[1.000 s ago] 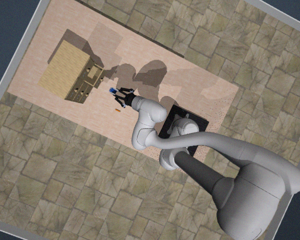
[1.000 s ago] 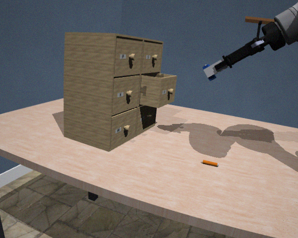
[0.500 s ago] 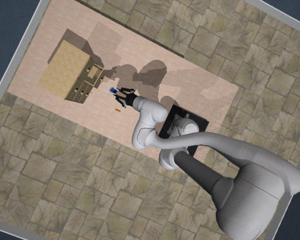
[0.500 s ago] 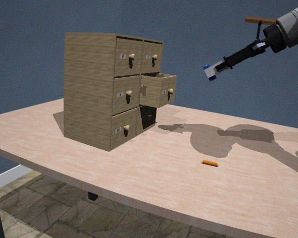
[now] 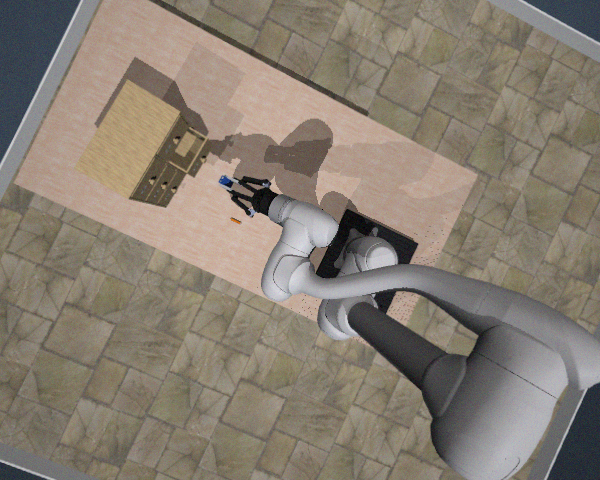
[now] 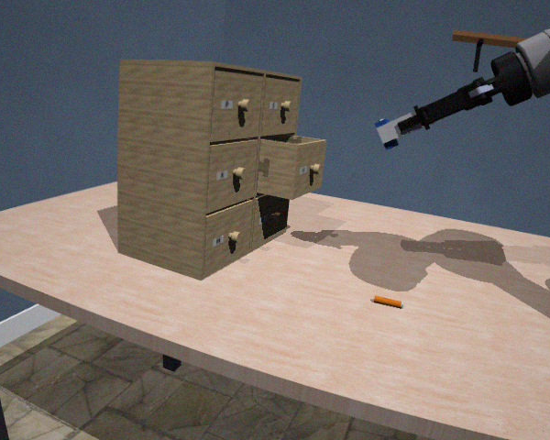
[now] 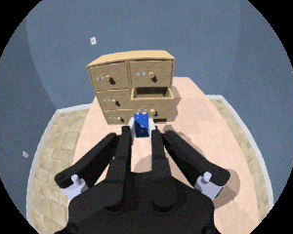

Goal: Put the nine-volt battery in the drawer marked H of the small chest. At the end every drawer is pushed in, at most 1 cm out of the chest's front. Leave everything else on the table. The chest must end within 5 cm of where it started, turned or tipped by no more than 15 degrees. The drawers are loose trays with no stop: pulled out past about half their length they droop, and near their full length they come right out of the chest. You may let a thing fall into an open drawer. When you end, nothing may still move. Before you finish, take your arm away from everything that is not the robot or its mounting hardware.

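My gripper is shut on the nine-volt battery, a small blue and white block, and holds it high in the air to the right of the chest. The battery also shows at the fingertips in the wrist view and in the top view. The wooden chest has two columns of three drawers with pale knobs. The middle right drawer stands pulled out part way and looks empty from above. The other drawers look pushed in. The drawer labels are too small to read.
A small orange cylinder lies on the table below the gripper and a little nearer the front edge; it also shows in the top view. The arm's black base stands at the table's right part.
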Robot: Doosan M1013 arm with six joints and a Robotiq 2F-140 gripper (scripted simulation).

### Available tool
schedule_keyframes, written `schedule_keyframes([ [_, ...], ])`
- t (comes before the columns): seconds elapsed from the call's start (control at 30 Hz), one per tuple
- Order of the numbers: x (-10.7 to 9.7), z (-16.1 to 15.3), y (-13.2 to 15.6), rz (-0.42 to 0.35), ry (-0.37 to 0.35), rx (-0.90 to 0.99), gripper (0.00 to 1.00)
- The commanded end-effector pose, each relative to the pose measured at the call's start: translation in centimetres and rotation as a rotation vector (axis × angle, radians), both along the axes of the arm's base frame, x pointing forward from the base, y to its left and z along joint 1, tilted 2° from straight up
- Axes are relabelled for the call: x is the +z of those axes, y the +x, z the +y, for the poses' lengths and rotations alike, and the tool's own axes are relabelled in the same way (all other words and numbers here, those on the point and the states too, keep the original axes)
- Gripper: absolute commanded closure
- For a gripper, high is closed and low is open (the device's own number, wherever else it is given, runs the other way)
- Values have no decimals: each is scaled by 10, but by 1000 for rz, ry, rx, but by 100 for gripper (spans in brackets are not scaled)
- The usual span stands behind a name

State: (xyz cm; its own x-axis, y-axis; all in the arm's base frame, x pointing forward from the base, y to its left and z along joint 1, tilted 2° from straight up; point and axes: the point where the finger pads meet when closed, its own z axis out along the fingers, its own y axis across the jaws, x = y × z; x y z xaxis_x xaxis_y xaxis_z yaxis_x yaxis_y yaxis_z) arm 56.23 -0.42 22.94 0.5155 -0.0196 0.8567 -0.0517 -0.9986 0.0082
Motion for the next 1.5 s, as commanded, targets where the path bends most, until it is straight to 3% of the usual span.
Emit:
schedule_keyframes([
  [0.0,-1,2,-1,-55,-20,-24,86],
  [0.23,-2,2,-2,-132,-25,-22,86],
  [0.63,-3,2,-3,-189,-28,-21,86],
  [1.47,-3,2,-3,-205,-29,-21,86],
])
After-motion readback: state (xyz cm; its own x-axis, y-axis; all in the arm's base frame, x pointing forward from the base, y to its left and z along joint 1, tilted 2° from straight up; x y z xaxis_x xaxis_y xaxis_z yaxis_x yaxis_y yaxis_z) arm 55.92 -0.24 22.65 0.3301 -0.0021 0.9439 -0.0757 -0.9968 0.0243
